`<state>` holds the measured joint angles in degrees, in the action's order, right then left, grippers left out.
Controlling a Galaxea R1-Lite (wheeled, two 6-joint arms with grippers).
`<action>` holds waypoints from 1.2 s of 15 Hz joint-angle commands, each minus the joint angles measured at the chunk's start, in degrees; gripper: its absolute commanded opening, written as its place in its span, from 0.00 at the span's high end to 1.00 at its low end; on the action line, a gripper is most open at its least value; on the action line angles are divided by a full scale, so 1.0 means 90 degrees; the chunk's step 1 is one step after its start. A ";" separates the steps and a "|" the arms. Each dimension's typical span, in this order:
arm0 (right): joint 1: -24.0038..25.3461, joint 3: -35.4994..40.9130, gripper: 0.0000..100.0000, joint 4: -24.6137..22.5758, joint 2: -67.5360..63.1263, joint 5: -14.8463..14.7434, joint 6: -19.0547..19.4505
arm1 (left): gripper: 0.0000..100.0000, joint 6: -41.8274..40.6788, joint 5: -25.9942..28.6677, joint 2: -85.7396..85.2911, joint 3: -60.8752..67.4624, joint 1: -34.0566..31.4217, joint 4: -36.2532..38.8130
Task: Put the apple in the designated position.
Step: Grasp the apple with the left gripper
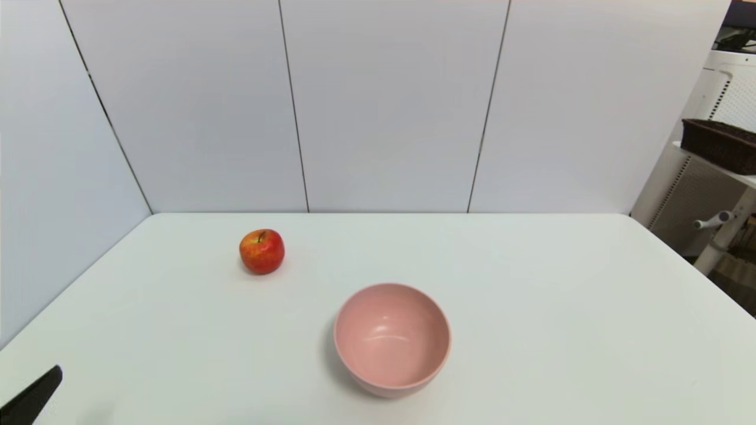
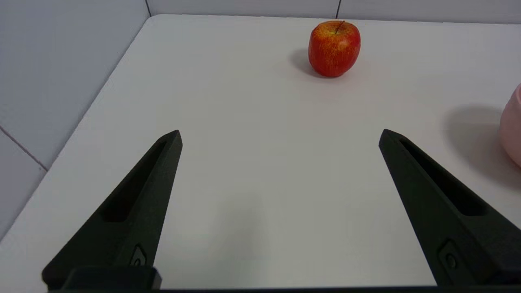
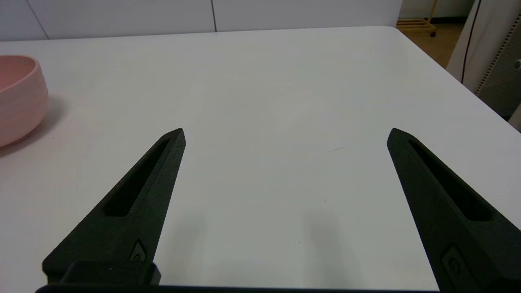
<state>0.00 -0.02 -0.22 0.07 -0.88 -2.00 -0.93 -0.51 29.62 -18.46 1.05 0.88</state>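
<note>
Sitting upright on the glossy white table [image 1: 531, 330], toward its far left corner: a round, smooth red apple [image 1: 261, 251] mottled yellow-orange, short dark stem pointing up, no long axis to speak of. Standing nearer the front edge, well apart from it: a matte pink bowl [image 1: 391, 338], mouth up. Hovering low over the front left corner, the left gripper [image 2: 281, 138], tapered black fingers spread wide, holding nothing. Hanging likewise by the front right, the right gripper [image 3: 285, 136], gaping wide, holding nothing.

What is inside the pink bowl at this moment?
Nothing: the round pink bowl shows only its bare inner floor. The red apple sits apart on the white table.
</note>
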 commanded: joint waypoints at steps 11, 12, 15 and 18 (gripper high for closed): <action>0.0000 0.0003 0.00 -0.0005 -0.0008 0.0000 -0.0002 | 0.00 -0.0219 0.0028 0.8300 -0.4893 0.1290 0.1006; 0.0000 -0.0007 0.00 -0.0005 -0.0008 0.0000 -0.0002 | 0.00 -0.0219 0.0028 0.8427 -0.4902 0.1290 0.1026; 0.0000 0.0003 0.00 -0.0005 -0.0008 0.0000 -0.0002 | 0.00 -0.0219 0.0028 0.8740 -0.4873 0.1300 0.1123; 0.0000 -0.0007 0.00 -0.0005 -0.0008 0.0000 -0.0002 | 0.00 -0.0219 0.0028 0.8974 -0.4863 0.1290 0.1299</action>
<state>0.00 -0.02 -0.24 0.07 -0.85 -2.00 -2.89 -0.24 107.87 -62.29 12.70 11.76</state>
